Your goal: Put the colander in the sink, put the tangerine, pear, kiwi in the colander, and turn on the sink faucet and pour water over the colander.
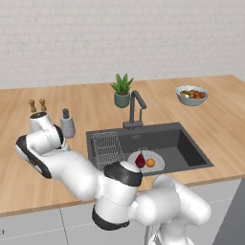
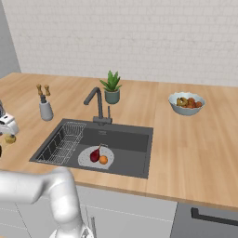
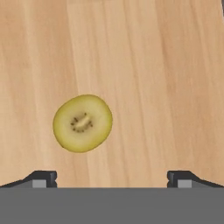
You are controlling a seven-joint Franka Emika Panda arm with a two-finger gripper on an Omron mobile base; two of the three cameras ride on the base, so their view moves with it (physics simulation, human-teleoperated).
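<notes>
My gripper (image 3: 112,179) looks straight down on bare wooden counter (image 3: 166,87); its two fingertips (image 3: 41,178) stand wide apart with nothing between them; the kiwi (image 3: 82,123), a cut half with its pale yellow-green face and dark seed ring turned up at the camera, lies ahead of the tips and nearer the left one, touching neither; nothing else lies around it on the wood and nothing bars the way down to it. From the right base view the hand is cut off at the frame's edge, the kiwi (image 2: 9,138) a small blur just under it; whether it rests on the counter there I cannot tell. Well off to the far side, the colander (image 1: 146,161) sits in the sink (image 1: 186,146) beside the wire rack (image 1: 107,148), holding the dark red pear (image 1: 139,160), stem up, and the tangerine (image 1: 150,162) touching or nearly so; the sink faucet (image 1: 135,107) stands behind, its spout reaching over the basin. The kiwi's face is near round, slightly longer across the view than along it.
</notes>
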